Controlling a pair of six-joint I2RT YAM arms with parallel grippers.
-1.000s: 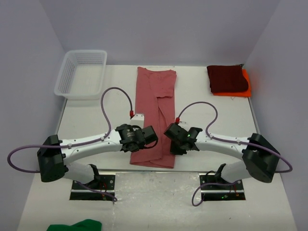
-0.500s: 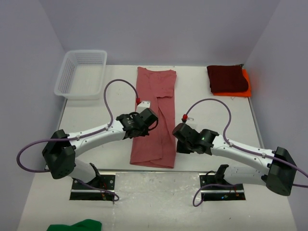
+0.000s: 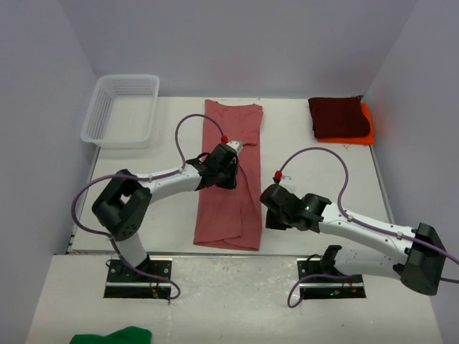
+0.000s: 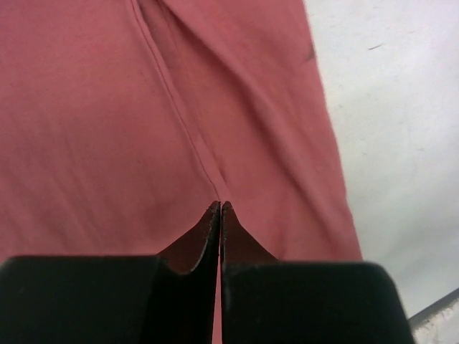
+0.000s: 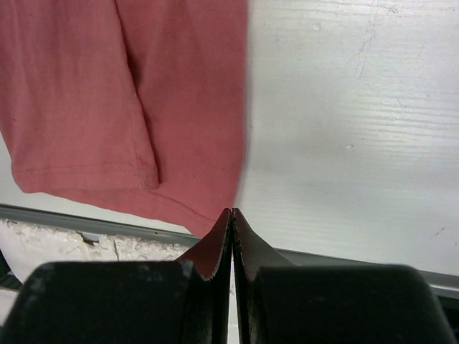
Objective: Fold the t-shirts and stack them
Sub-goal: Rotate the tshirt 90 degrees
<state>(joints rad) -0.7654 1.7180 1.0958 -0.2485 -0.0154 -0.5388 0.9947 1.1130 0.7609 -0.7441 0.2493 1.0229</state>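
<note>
The rose t-shirt (image 3: 226,215) is lying folded on the desk (image 3: 143,208) — left jaws closed, empty, over its centre fold, right jaws closed beside its near corner. The maroon t-shirt (image 3: 338,117) is sitting atop the orange t-shirt (image 3: 367,126), far right.

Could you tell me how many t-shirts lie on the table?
3: faded rose cotton shirt, centre; folded dark maroon shirt far right, atop bright orange shirt. Others could hide beneath.

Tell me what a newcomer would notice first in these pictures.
A long rose shirt, folded into a strip, runs down the middle of the table, with the left gripper shut over it and the right gripper shut by its near right corner. A dark red shirt lies on an orange one at the far right; a white basket sits far left.
</note>
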